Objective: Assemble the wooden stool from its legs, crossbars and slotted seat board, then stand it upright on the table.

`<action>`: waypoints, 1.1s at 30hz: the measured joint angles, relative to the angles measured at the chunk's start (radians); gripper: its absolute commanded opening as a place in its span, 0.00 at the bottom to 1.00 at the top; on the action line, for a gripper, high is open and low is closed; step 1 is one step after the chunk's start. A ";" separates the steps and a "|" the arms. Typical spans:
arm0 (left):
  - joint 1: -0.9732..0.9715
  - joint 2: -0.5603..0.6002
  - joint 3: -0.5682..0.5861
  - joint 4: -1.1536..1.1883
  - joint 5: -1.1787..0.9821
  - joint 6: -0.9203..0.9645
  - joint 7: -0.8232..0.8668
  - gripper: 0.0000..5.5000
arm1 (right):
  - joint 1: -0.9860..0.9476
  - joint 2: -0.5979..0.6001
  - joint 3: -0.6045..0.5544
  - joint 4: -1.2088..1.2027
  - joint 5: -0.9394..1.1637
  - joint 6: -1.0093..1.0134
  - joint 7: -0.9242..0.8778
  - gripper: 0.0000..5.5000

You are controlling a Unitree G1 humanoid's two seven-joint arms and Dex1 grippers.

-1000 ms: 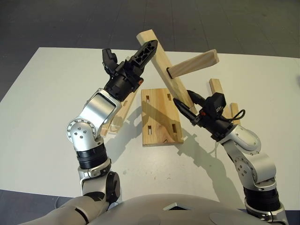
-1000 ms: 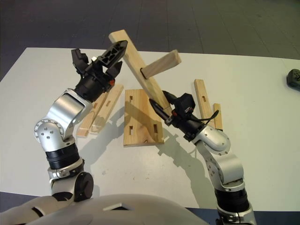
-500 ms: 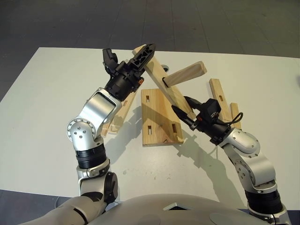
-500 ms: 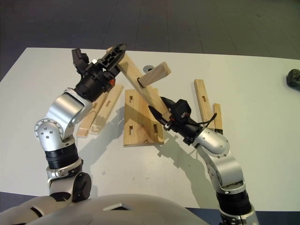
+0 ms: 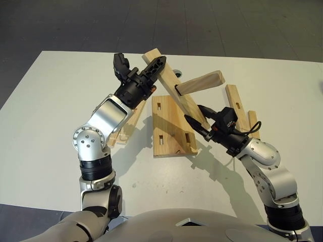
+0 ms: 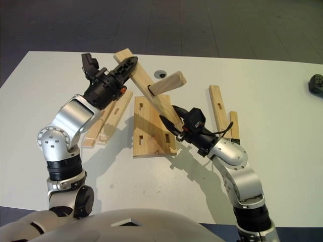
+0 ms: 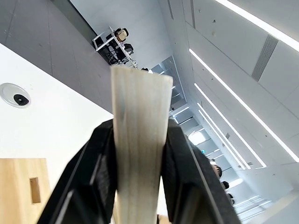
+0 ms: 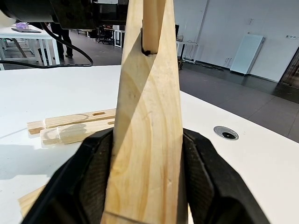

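Left gripper (image 5: 155, 64) clamped on leg (image 5: 174, 88) raised far end, right gripper (image 5: 198, 117) clamped on low end over board (image 5: 164, 136); crossbar (image 5: 202, 82) fitted. Two-point hold probably for steering into slot (image 5: 187, 136).

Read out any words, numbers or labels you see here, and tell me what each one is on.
No text here can be read.
Small orange mark on the left gripper: too small to read.
Leg and seat board: bare wood, no print.
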 measured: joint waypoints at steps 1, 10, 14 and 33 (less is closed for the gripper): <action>-0.001 0.014 -0.016 -0.006 0.035 -0.002 -0.019 0.19 | 0.001 0.001 0.000 0.001 0.005 0.008 0.000 0.38; 0.003 0.041 -0.017 -0.002 0.223 -0.045 -0.063 0.19 | 0.002 0.002 -0.027 0.008 0.073 0.101 -0.014 0.66; 0.004 0.123 0.030 -0.014 0.375 -0.106 -0.091 0.19 | 0.008 -0.053 -0.044 0.036 0.002 0.106 -0.031 0.77; 0.150 0.243 0.230 -0.050 0.333 -0.043 -0.219 0.19 | 0.045 -0.129 0.156 0.004 -0.157 0.135 0.079 0.98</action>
